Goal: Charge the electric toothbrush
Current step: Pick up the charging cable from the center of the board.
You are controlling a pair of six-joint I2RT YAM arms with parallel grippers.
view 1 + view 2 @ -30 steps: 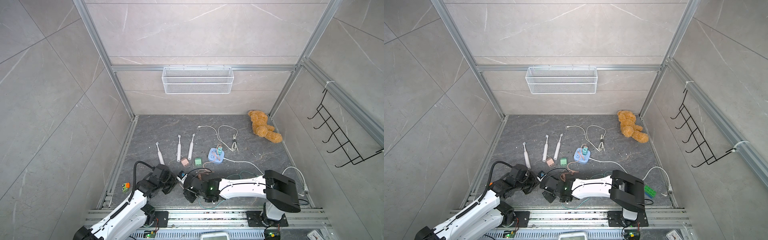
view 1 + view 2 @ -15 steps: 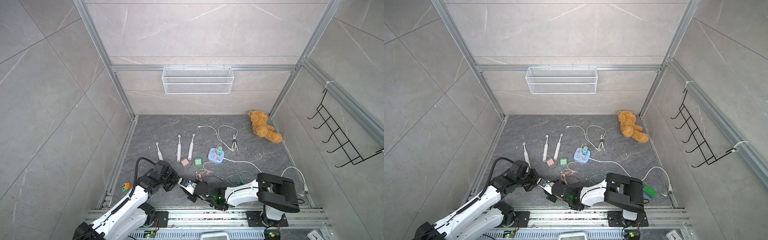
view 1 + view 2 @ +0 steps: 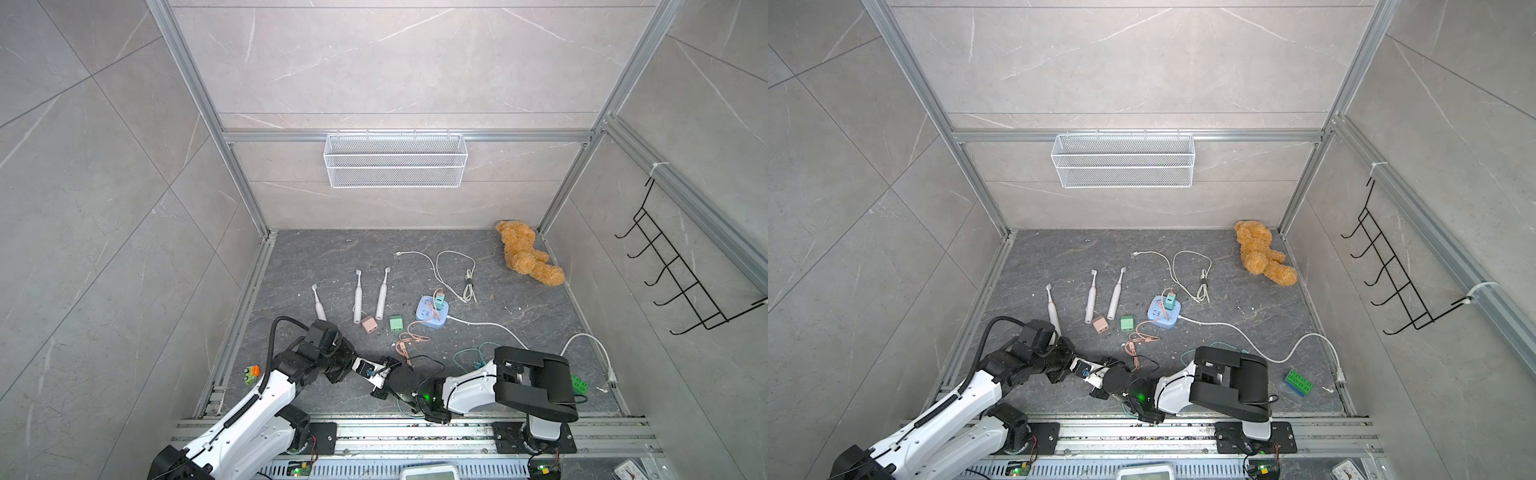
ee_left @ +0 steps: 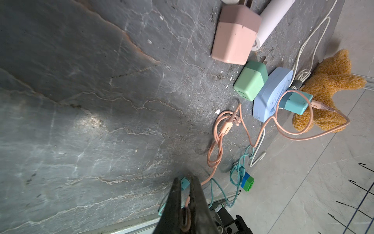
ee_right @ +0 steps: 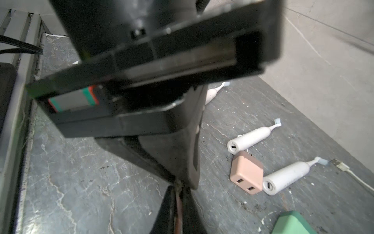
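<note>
Three white toothbrushes (image 3: 357, 305) lie flat, unplugged; pink cable (image 4: 226, 127) coiled nearby.

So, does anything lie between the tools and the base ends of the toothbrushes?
Yes: the pink adapter lies right at the base ends of the middle toothbrush and the right toothbrush, between them. Their ports are not covered.

pale grey tiled walls (image 3: 374, 62), dark slate floor (image 3: 332, 257), white wire basket (image 3: 395, 166) on back wall, black hook rack (image 3: 681, 282)
</note>
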